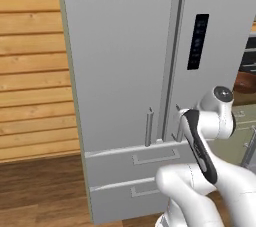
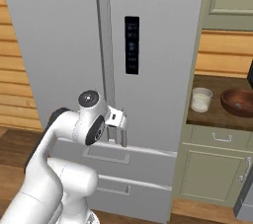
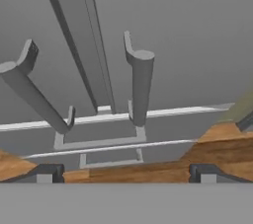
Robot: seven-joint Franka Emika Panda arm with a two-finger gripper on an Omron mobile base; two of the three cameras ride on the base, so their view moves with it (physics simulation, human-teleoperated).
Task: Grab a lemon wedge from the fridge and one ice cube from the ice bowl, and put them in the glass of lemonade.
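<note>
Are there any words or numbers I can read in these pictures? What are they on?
No text can be read.
The black panel on the fridge door has small pale marks, too tiny and blurred to read.
The glass of lemonade, the ice bowl and the cabinets carry no writing.

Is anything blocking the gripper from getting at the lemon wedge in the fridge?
Yes. Both fridge doors are closed, so the wedge is shut away behind them. The gripper, jaws open, faces the right door's handle without touching it.
</note>
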